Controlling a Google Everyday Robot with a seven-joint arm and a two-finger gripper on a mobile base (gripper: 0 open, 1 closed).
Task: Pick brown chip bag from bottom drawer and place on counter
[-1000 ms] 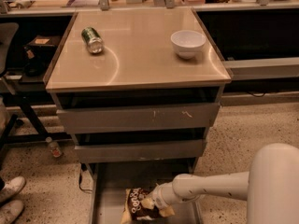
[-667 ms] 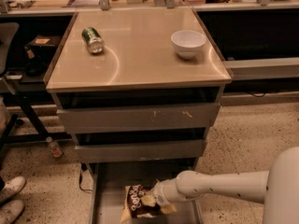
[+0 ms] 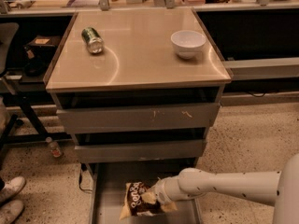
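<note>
The brown chip bag [image 3: 138,199] is being lifted from the open bottom drawer [image 3: 106,190], dark brown with tan edges and white lettering. My gripper [image 3: 158,199] reaches in from the right on a white arm and grips the bag near its middle. The beige counter [image 3: 140,55] tops the grey cabinet above, well above the bag and gripper.
A green can [image 3: 92,40] lies on its side at the counter's left. A white bowl [image 3: 188,43] stands at its right. Two upper grey drawers [image 3: 140,118] overhang the bottom drawer. A chair base and shoes [image 3: 9,195] are at the left, with a small bottle [image 3: 53,147] on the floor.
The arm has shifted slightly, and the gripper has risen, holding the bag near its middle. The bag seems a little higher in the drawer.
</note>
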